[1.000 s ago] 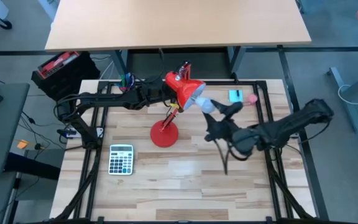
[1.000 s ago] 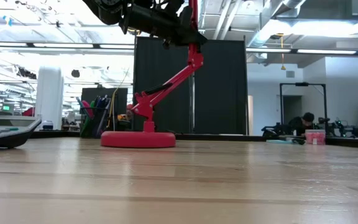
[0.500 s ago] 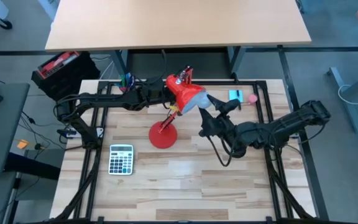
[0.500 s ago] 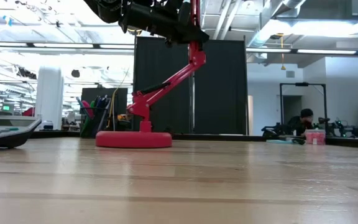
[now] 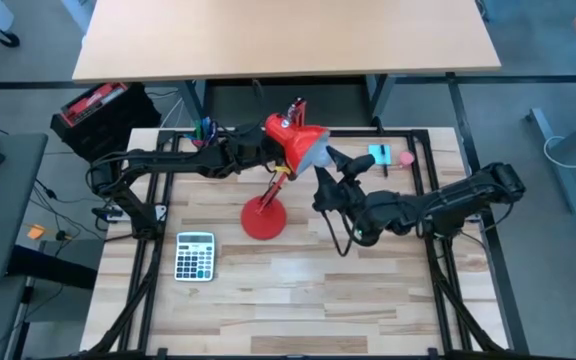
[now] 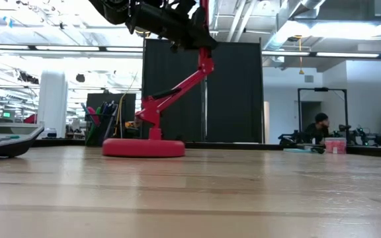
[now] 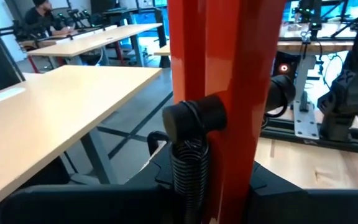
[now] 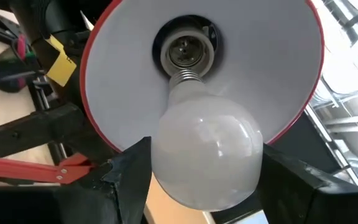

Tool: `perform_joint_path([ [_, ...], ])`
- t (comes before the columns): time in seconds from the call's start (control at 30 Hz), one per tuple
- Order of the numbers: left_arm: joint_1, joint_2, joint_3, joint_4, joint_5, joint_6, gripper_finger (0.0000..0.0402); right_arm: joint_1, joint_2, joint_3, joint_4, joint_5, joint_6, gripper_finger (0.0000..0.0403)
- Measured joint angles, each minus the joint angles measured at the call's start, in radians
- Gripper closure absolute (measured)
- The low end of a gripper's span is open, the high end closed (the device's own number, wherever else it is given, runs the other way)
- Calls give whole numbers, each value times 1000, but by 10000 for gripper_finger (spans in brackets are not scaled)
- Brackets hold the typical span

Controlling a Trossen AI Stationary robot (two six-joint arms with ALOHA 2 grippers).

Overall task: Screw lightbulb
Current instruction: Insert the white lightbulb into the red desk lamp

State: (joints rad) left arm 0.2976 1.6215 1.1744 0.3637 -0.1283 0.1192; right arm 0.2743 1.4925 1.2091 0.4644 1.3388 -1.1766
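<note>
A red desk lamp stands on its round base [image 5: 264, 218] in the middle of the table, its cone shade [image 5: 290, 138] raised. My left gripper [image 5: 264, 152] is shut on the lamp's upper arm just behind the shade. My right gripper [image 5: 328, 170] is shut on the pale white lightbulb [image 8: 207, 152] at the shade's mouth. In the right wrist view the bulb's threaded base [image 8: 185, 79] sits just in front of the socket [image 8: 184, 51] inside the white shade interior [image 8: 260, 68]. My left gripper holds the lamp's red upper arm [image 7: 229, 93] beside its spring [image 7: 188, 177] and black knob, coming level from the table's left. The fingers themselves are hidden under the arm. My right gripper pinches the bulb's round glass end [image 8: 166, 168] between its two fingers [image 8: 129, 177], one on each side. The fingers come from the table's right, slanting up. The bulb is clear of the table, with its base toward the socket.
A calculator [image 5: 195, 255] lies at the near left of the lamp base. A teal block [image 5: 379, 153] and a pink object [image 5: 405, 157] lie at the far right. A pen holder [image 5: 205, 128] stands at the far left. Black frame rails [image 5: 438, 200] border the table.
My right gripper has carried the bulb toward the table's left and far edge, up to the lamp shade, so the bulb now sits in the shade's mouth. The lamp has shifted slightly on the table.
</note>
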Motion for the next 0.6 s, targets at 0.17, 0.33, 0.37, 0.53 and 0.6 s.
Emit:
perform_joint_path([
  [0.17, 5, 0, 0, 8, -7, 4, 344, 3, 1, 0, 60, -21, -72, 149],
  [0.33, 3, 2, 1, 15, -15, 13, 344, 4, 1, 0, 73, -67, -89, 149],
  [0.37, 4, 2, 1, 14, -15, 10, 344, 4, 1, 0, 72, -67, -90, 149],
  [0.53, 4, 2, 1, 13, -17, 9, 345, -4, 1, 0, 78, -69, -127, 149],
  [0.6, 4, 2, 1, 13, -18, 10, 345, -12, 1, 0, 90, -77, -149, 149],
])
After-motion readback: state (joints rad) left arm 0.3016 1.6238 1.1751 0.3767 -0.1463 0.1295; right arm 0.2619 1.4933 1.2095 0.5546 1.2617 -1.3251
